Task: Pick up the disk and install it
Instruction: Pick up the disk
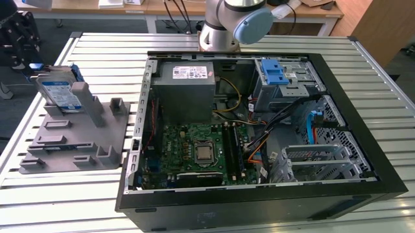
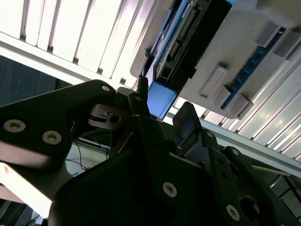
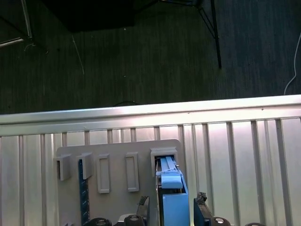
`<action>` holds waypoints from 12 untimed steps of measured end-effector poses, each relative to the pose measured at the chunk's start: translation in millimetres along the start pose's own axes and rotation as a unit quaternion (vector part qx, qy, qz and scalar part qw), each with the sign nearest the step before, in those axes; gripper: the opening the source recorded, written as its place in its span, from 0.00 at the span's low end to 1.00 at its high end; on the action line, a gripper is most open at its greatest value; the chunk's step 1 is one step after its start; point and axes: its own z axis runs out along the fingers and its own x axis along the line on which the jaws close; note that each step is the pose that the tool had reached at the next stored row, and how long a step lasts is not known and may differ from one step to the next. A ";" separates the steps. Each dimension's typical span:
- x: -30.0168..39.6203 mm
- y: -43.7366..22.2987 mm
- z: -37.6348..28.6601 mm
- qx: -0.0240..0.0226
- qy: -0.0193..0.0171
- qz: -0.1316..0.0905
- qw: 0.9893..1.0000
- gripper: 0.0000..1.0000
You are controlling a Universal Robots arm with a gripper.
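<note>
In the exterior view we see the disk (image 1: 61, 94) upright in a grey holder (image 1: 77, 145); in both wrist views, the spread jaws of the gripper (image 2: 163, 96) straddle it.

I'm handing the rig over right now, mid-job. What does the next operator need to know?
Gripper: open, with its fingers on either side of the disk's blue end and gaps showing.
Disk: upright in the grey holder, at the exterior view's left of the open computer case.
Done: gripper lined up on the disk.
Left: disk not yet grasped, lifted or installed.
</note>
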 end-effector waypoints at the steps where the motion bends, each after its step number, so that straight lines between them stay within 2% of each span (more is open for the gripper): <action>1: 0.0 0.2 1.0 0.000 0.000 0.000 1.000 0.49; 3: 0.1 0.7 3.2 0.000 0.000 -0.001 1.000 0.49; 12: 0.2 0.8 5.1 0.000 0.000 -0.002 1.000 0.49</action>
